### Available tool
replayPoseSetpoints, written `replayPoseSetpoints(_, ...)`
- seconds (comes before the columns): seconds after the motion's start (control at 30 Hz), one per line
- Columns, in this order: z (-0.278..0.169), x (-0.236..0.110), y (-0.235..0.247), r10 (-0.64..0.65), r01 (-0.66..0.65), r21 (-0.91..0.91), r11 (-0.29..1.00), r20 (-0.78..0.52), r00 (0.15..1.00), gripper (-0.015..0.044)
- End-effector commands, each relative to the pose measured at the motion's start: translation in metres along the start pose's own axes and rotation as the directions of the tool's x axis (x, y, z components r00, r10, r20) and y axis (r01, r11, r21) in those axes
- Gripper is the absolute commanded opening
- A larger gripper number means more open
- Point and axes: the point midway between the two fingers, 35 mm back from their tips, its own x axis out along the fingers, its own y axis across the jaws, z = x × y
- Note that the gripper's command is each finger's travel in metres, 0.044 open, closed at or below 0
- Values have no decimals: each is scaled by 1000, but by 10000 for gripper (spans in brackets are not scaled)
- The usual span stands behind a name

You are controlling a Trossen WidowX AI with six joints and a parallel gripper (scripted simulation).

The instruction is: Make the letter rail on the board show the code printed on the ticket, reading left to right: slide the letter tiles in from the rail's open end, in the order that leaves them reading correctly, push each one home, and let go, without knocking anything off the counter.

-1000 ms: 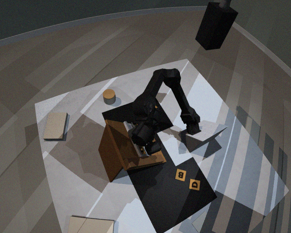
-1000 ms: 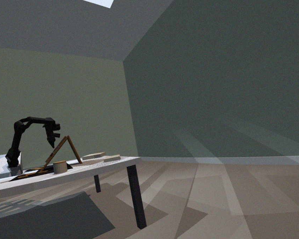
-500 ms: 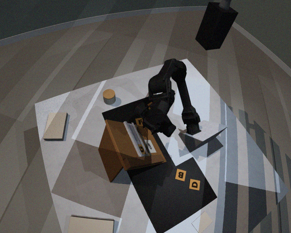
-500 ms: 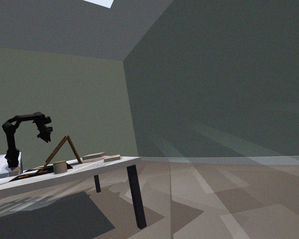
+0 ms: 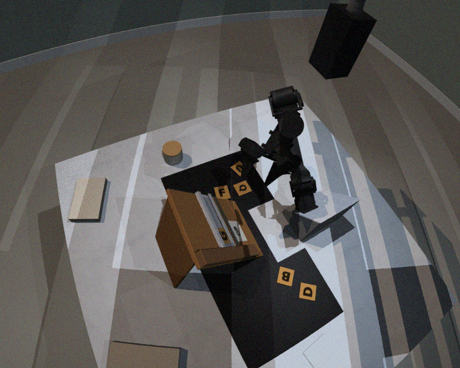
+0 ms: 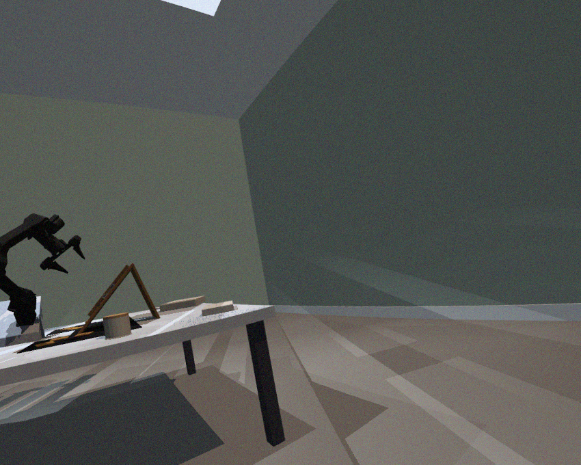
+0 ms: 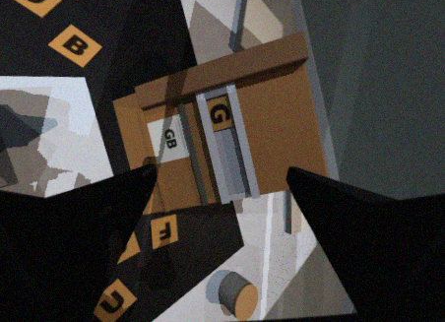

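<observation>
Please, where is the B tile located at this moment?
The B tile lies flat on the black mat, beside the D tile, beyond the board's lower end in the top view. In the wrist view it appears at the upper left.
</observation>
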Motion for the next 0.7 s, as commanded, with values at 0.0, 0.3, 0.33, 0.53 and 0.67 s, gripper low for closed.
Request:
replayPoseSetpoints(0.0,-9,-13,17,-59,77,-271,959,72,996,440)
replayPoseSetpoints(0.3,-9,-13,17,-59,77,-271,959,72,996,440)
replayPoseSetpoints(0.33,-9,-13,17,-59,77,-271,959,72,996,440)
replayPoseSetpoints(0.53,-9,-13,17,-59,77,-271,959,72,996,440)
replayPoseSetpoints(0.67,17,1,17,-4,12,-209,978,43,999,340)
